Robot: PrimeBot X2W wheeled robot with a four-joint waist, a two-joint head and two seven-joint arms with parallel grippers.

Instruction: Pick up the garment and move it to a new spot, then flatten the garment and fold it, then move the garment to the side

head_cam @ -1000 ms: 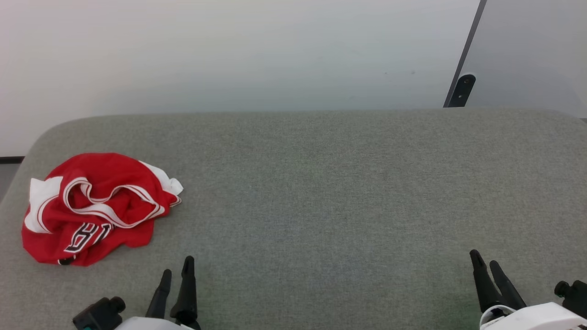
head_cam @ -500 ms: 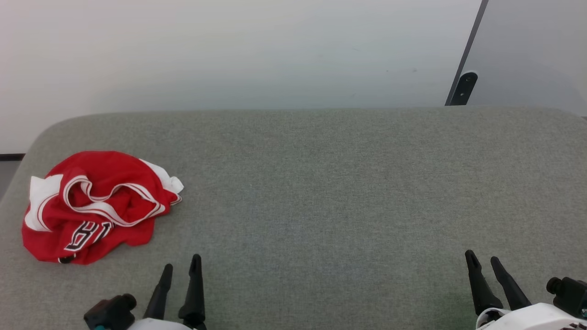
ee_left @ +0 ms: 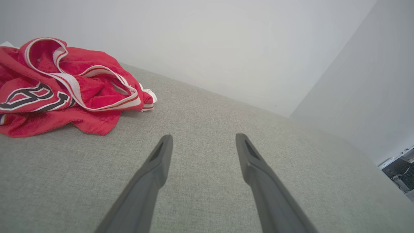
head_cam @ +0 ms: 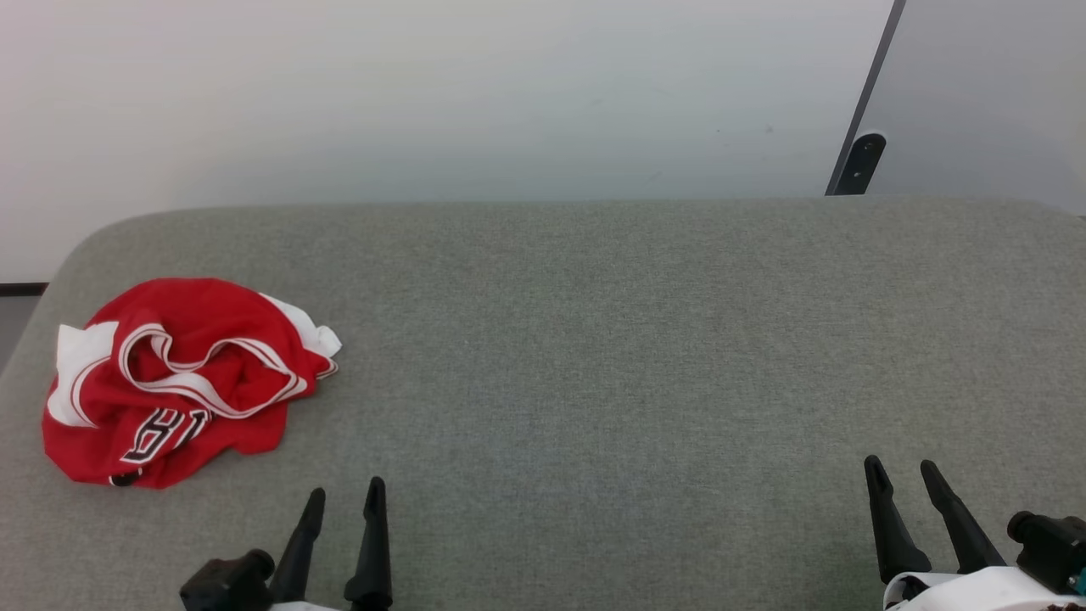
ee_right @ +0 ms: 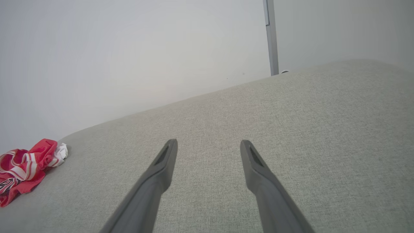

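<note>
One crumpled red jersey shirt (head_cam: 182, 382) with white striped trim lies at nine o'clock on the grey fabric worktop (head_cam: 594, 339). My left gripper (head_cam: 346, 488) and right gripper (head_cam: 899, 464) hover, jaws wide and empty. I judge it light, limp; I'd pinch a raised trim fold.

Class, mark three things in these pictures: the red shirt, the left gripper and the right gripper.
red shirt (head_cam: 187, 373), head view, its crumpled middle.
left gripper (head_cam: 347, 487), head view, midway between fingertips.
right gripper (head_cam: 899, 463), head view, midway between fingertips.
</note>
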